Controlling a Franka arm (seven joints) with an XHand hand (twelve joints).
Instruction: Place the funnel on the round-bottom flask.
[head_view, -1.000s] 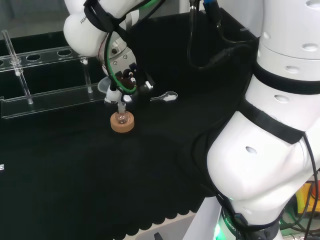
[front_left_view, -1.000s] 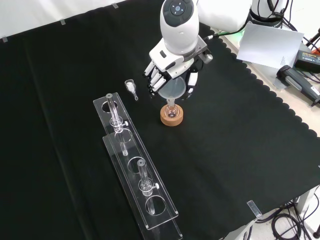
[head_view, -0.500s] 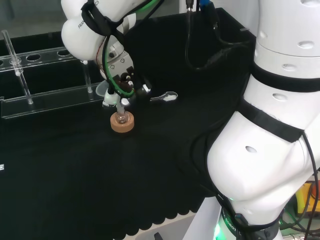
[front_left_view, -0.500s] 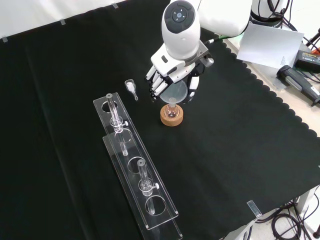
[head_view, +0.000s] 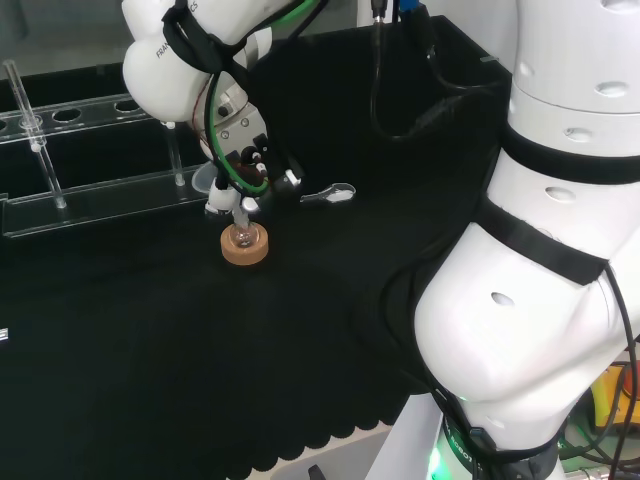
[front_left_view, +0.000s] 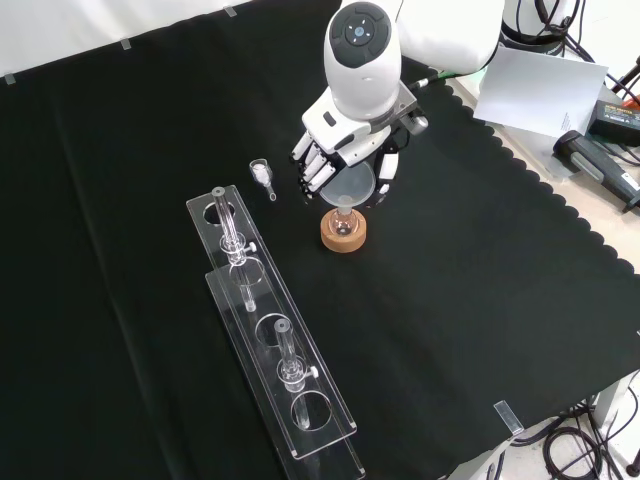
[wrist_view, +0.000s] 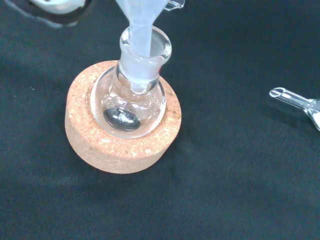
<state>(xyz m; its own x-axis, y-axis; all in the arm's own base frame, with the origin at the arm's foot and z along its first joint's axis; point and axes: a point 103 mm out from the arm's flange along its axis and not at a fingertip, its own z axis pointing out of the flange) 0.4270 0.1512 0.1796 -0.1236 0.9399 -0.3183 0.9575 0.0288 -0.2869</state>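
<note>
A small clear round-bottom flask (wrist_view: 132, 97) sits upright in a cork ring stand (wrist_view: 122, 145) on the black cloth, also seen in the front view as the flask (front_left_view: 343, 218) on its stand (front_left_view: 343, 237). The clear funnel (front_left_view: 352, 183) hangs above it, its stem (wrist_view: 141, 37) reaching down into the flask's neck. The hand (front_left_view: 345, 145) is curled round the funnel's cone, directly over the flask. In the head view the hand (head_view: 240, 165) holds the funnel (head_view: 208, 178) above the cork stand (head_view: 245, 246).
A clear test-tube rack (front_left_view: 270, 330) with tubes runs along the left of the front view. A small clear glass piece (front_left_view: 262, 175) lies on the cloth left of the hand in the front view, seen in the wrist view as a thin glass piece (wrist_view: 295, 100). Paper and cables sit beyond the cloth's edge.
The hand with the funnel has shifted slightly over the flask and the arm's link sank a little; between half a second ago and now almost nothing moves.
</note>
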